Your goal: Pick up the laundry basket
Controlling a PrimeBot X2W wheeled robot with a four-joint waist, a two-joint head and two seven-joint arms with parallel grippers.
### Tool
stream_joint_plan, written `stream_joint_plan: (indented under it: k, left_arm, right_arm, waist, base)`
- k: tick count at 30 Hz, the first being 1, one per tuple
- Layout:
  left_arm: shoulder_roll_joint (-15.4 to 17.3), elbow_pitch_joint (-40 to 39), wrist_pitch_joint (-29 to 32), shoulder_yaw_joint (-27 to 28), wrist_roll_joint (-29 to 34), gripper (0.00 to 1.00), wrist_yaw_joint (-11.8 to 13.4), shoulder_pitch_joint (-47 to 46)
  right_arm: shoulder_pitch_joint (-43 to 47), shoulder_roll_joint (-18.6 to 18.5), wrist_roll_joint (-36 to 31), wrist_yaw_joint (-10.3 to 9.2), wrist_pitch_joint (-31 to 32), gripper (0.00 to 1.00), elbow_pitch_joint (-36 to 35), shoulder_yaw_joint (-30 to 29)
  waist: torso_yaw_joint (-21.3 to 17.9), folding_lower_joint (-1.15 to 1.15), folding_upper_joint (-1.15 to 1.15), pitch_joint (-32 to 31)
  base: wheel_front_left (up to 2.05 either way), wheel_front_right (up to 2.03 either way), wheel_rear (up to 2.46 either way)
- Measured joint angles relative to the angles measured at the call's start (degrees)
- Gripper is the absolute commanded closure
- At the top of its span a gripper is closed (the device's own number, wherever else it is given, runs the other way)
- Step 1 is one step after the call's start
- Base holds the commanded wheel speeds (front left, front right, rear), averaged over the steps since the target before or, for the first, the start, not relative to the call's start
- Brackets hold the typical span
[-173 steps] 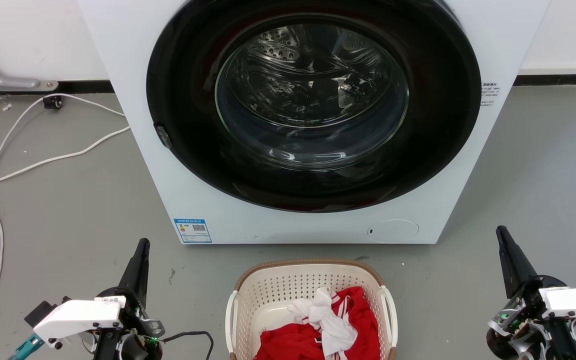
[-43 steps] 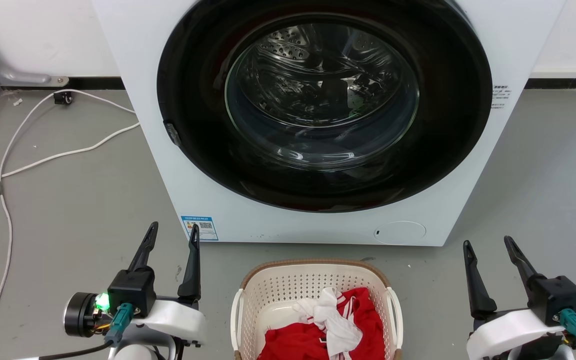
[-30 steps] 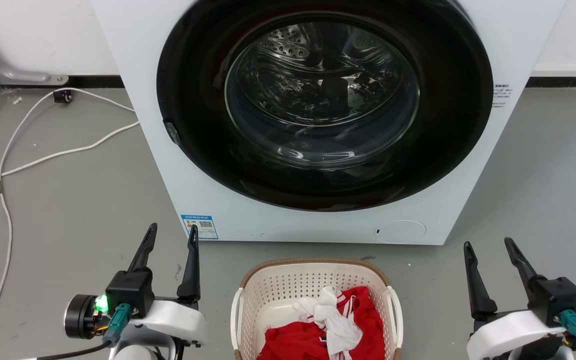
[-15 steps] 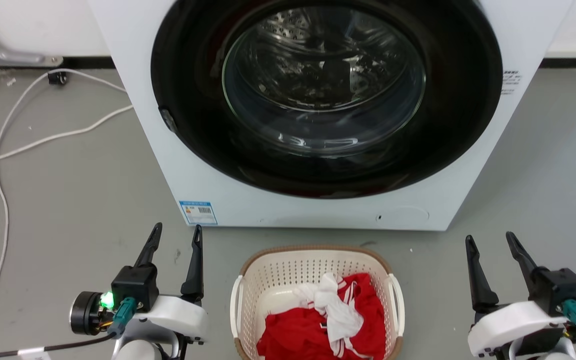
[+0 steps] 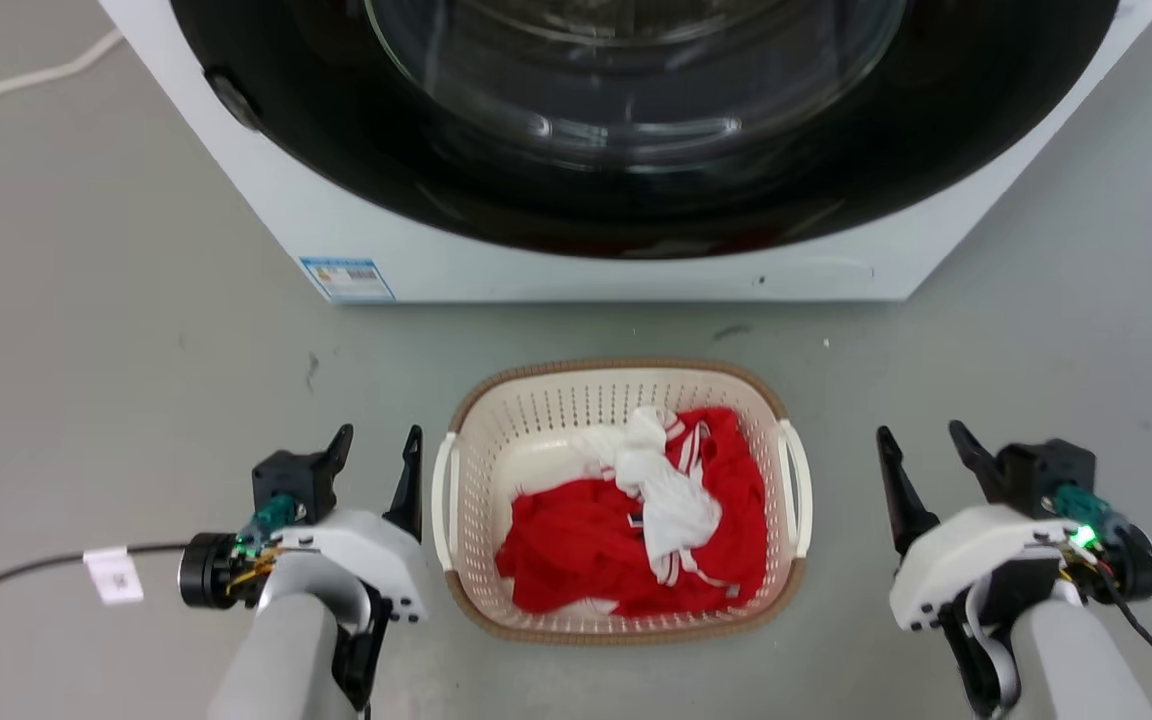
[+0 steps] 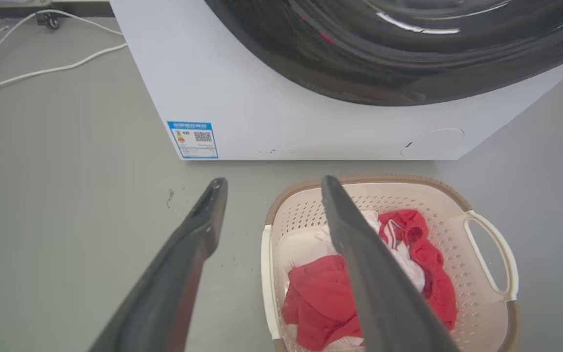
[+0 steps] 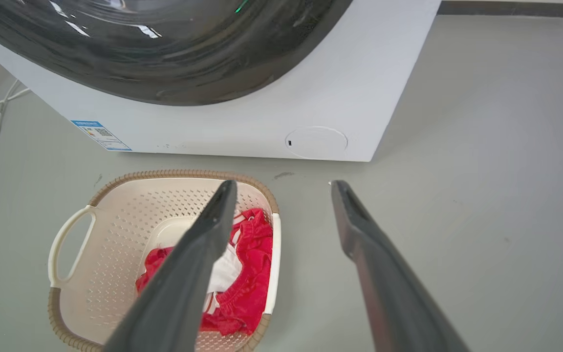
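On the grey floor (image 5: 116, 350), near the foot of the washing machine (image 5: 576, 275) but apart from it, we note the laundry basket (image 5: 546, 410): cream, perforated, brown woven-look rim, standing upright. A strip of bare floor lies between its far rim and the machine's white front. Inside, a red garment (image 5: 576, 535) is heaped toward the near side, with a white cloth (image 5: 671, 495) tangled on top. The pale bottom shows at the far left.

Left gripper (image 5: 378, 436): fingers spread wide, empty, pointing toward the machine. Its inner finger stands just beside the basket's left handle (image 5: 439, 500). The head view shows a thin gap there, and we cannot tell the finger's height above the floor. In the left wrist view the left gripper (image 6: 273, 181) frames that handle (image 6: 265, 274) between its two fingers, the right-hand one crossing the laundry.

Right gripper (image 5: 919, 432): also wide, empty. It sits near the right handle (image 5: 798, 490), with a clear band of floor between them. In the right wrist view the right gripper (image 7: 284, 183) has the right handle (image 7: 275, 264) between its fingers, one across the basket, the other over bare floor.

Machine: dark round door (image 5: 636, 150), blue label (image 5: 347, 278) at the front's lower left corner. White cable (image 5: 26, 75) on the floor to the machine's left.
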Motion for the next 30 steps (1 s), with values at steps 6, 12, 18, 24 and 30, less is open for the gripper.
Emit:
stream_joint_plan:
  k: [6, 12, 18, 24, 30]
  left_arm:
    - [1.2, 11.9, 4.1, -1.6, -4.4, 0.0, -1.1, -10.2]
    - [1.6, 16.9, 10.0, -5.6, -9.8, 0.0, -1.2, -15.7]
    - [4.3, 19.1, 17.4, -11.0, -17.6, 0.0, -1.2, -20.2]
    - [6.6, 20.1, 21.5, -14.9, -22.6, 0.0, -1.2, -23.9]
    - [8.0, 21.5, 23.1, -17.6, -25.8, 0.0, -1.2, -27.3]
  right_arm:
    - [-10.3, 0.0, 4.6, 0.01, 4.2, 0.0, 11.6, 4.2]
    - [-16.8, 0.0, 7.4, 0.0, 8.3, 0.0, 19.0, 7.0]
    - [-24.1, 0.0, 10.5, 0.01, 11.5, 0.0, 26.7, 10.1]
    - [-30.3, 0.0, 12.9, 0.01, 12.4, 0.0, 32.9, 13.2]
    - [-35.4, 0.0, 15.0, 0.0, 12.4, 0.0, 37.6, 16.2]
  waist:
    - [-1.0, 0.0, 0.0, 8.9]
    - [-1.5, 0.0, 0.0, 14.4]
    - [-2.0, 0.0, 0.0, 20.0]
    - [-2.2, 0.0, 0.0, 24.2]
    - [-2.3, 0.0, 0.0, 27.8]
  base:
    - [0.0, 0.0, 0.0]
    - [0.0, 0.0, 0.0]
    - [0.0, 0.0, 0.0]
    - [0.0, 0.0, 0.0]
    - [0.0, 0.0, 0.0]
